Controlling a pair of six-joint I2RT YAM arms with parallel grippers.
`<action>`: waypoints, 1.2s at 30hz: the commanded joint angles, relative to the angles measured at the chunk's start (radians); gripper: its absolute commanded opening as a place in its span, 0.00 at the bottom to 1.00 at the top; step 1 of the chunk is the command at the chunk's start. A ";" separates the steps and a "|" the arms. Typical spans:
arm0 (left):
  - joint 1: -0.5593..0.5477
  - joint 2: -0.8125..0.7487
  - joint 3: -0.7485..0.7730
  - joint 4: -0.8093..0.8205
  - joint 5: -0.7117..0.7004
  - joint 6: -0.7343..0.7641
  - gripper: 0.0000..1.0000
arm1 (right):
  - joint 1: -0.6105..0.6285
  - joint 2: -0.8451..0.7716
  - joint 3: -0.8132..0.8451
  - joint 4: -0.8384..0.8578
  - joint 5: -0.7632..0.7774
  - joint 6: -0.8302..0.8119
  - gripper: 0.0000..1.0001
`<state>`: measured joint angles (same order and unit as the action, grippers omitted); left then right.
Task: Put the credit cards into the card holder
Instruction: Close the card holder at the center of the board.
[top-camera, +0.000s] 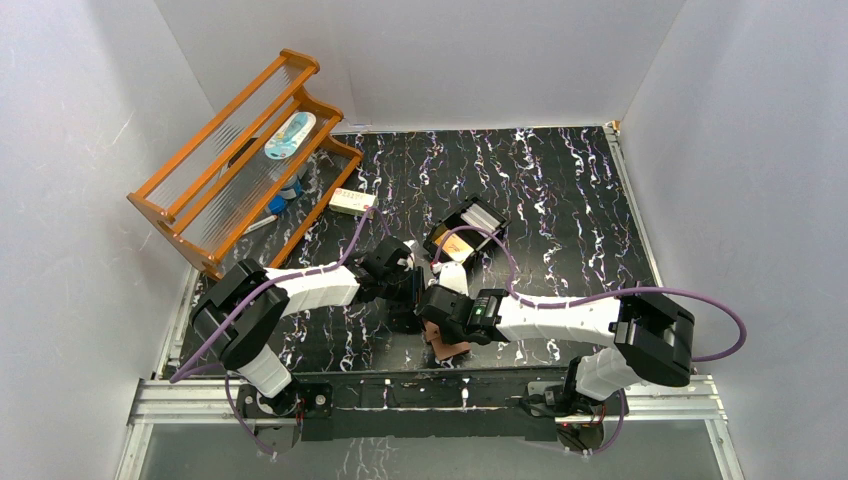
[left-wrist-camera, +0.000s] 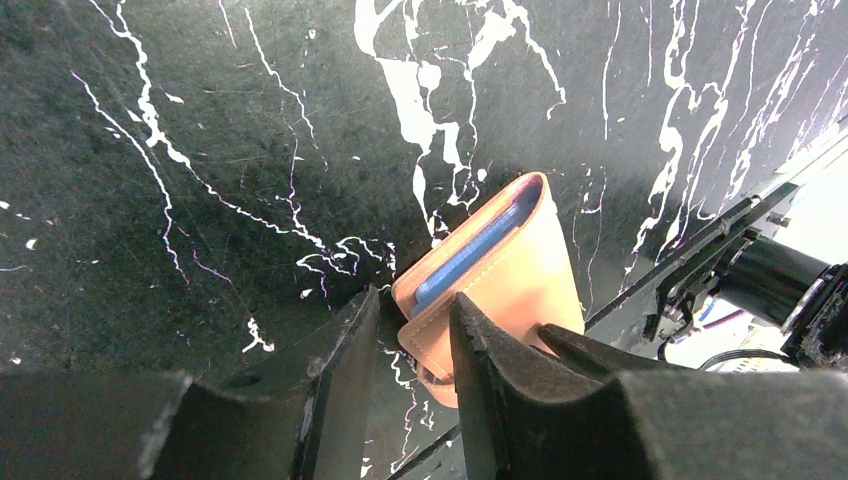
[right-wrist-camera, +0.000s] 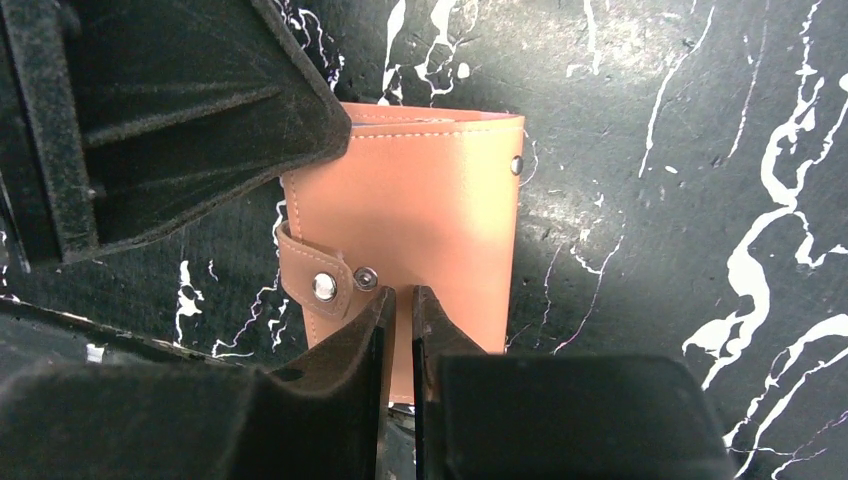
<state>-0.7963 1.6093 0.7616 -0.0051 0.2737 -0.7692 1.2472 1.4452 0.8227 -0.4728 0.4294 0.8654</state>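
The salmon-brown card holder (top-camera: 449, 347) lies folded shut on the black marbled table near its front edge. Its snap tab (right-wrist-camera: 318, 286) is unfastened. It also shows in the left wrist view (left-wrist-camera: 525, 275) with a blue edge (left-wrist-camera: 465, 262) between its leaves. My right gripper (right-wrist-camera: 404, 291) is nearly shut, its tips on the holder's cover beside the snap; it is just above the holder in the top view (top-camera: 437, 312). My left gripper (left-wrist-camera: 415, 296) is open at the holder's corner, one finger (right-wrist-camera: 200, 130) over it. Credit cards, one gold-orange (top-camera: 457, 251), sit in a black slotted tray (top-camera: 466, 228).
An orange wooden rack (top-camera: 240, 160) stands at the back left with a blue-and-white item (top-camera: 290, 135) on it. A white-and-red small box (top-camera: 352, 202) lies beside it. The metal rail (top-camera: 430, 395) runs along the front edge just in front of the holder. White walls close in the sides.
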 joint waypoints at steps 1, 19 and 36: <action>-0.016 0.057 -0.030 -0.127 -0.090 0.036 0.33 | 0.001 -0.041 0.032 0.003 -0.023 0.005 0.20; -0.017 -0.041 -0.003 -0.149 -0.104 0.010 0.34 | -0.017 -0.136 0.003 0.081 -0.036 0.086 0.35; -0.018 -0.052 -0.014 -0.139 -0.102 0.008 0.34 | -0.038 -0.066 -0.018 0.125 -0.099 0.079 0.27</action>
<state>-0.8112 1.5734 0.7677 -0.0776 0.2066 -0.7746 1.2125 1.3724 0.8055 -0.3786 0.3332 0.9394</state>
